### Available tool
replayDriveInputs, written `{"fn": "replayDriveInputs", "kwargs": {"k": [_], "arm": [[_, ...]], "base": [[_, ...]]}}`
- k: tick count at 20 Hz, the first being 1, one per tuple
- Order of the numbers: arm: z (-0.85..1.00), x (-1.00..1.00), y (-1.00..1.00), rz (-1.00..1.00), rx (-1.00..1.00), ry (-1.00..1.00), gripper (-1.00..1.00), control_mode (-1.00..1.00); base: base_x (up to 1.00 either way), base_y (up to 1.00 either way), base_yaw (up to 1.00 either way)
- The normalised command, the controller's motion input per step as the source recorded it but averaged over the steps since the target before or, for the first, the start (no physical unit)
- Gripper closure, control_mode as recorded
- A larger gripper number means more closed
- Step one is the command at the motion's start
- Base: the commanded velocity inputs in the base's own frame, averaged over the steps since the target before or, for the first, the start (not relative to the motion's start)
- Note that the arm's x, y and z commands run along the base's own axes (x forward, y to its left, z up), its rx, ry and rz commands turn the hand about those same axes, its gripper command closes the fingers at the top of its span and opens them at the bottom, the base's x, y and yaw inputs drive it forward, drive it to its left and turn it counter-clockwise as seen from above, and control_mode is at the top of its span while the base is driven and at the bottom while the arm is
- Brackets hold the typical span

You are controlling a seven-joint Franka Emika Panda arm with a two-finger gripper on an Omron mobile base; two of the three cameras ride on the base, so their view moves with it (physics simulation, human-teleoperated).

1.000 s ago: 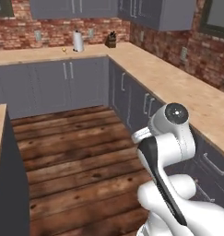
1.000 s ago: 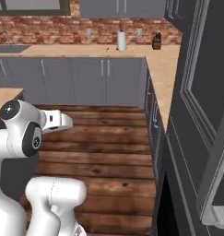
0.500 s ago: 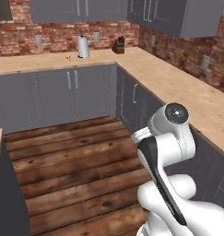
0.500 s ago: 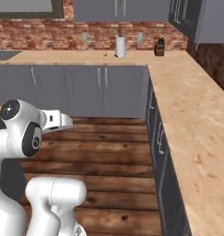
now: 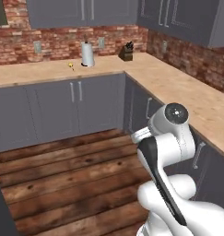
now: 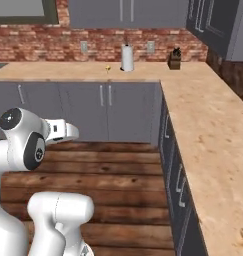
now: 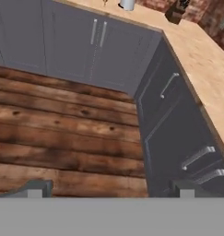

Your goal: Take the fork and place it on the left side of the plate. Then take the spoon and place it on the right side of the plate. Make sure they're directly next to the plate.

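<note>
Gripper (image 7: 109,189) held wide apart, nothing between tips, aimed at wood floor (image 7: 62,133) beside corner cabinets (image 7: 173,124). Fork, spoon, plate not located on worktop (image 6: 213,135). Risk judged: search stalled, base bumped against cabinets when driven closer.

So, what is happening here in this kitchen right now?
The white robot arm is folded up over the wooden floor, facing the corner of an L-shaped wooden counter with grey cabinets. Its hand is open and holds nothing. On the far counter stand a paper towel roll and a knife block, with a small yellow thing beside the roll, too small to identify.
</note>
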Motion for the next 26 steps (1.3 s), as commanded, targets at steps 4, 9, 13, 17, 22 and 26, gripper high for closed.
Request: {"fn": "replayDriveInputs", "kwargs": {"k": [4,9,13,17,22,26], "arm": [[0.00,0.00,0.00,0.00,0.00,0.00,-1.00,1.00],[0.00,0.00,0.00,0.00,0.00,0.00,-1.00,1.00],[0.00,0.00,0.00,0.00,0.00,0.00,-1.00,1.00],[0.00,0.00,0.00,0.00,0.00,0.00,-1.00,1.00],[0.00,0.00,0.00,0.00,0.00,0.00,-1.00,1.00],[0.00,0.00,0.00,0.00,0.00,0.00,-1.00,1.00]], "base": [[1.00,0.30,-0.05],[1.00,0.37,-0.03],[1.00,0.28,0.00],[1.00,0.26,0.00],[1.00,0.27,0.00],[1.00,0.32,0.00]]}}
